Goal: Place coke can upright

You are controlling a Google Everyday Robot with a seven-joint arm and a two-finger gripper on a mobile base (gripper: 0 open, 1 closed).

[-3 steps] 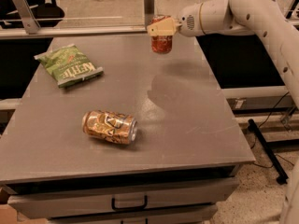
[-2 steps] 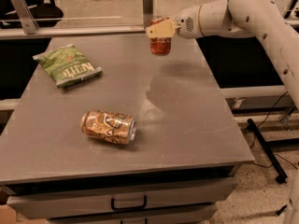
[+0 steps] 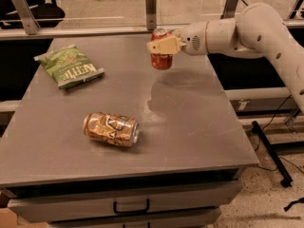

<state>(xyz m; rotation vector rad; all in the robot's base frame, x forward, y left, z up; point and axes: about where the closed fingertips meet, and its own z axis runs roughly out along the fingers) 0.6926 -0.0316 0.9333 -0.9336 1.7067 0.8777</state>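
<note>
The red coke can [image 3: 161, 60] hangs upright in my gripper [image 3: 162, 45], held by its upper part above the far right part of the grey table [image 3: 199, 113]. The gripper's cream fingers [image 3: 160, 46] are shut across the can. The white arm [image 3: 251, 32] reaches in from the right. The can's shadow lies on the table below it, and the can is clear of the surface.
A gold-brown patterned can [image 3: 111, 128] lies on its side near the front left centre. A green chip bag [image 3: 70, 66] lies at the far left. A rail with metal posts [image 3: 151, 6] runs behind the table. Drawers [image 3: 130, 205] sit below the front edge.
The arm and the held coke can have moved a little toward the front above the table. Nothing else moved.
</note>
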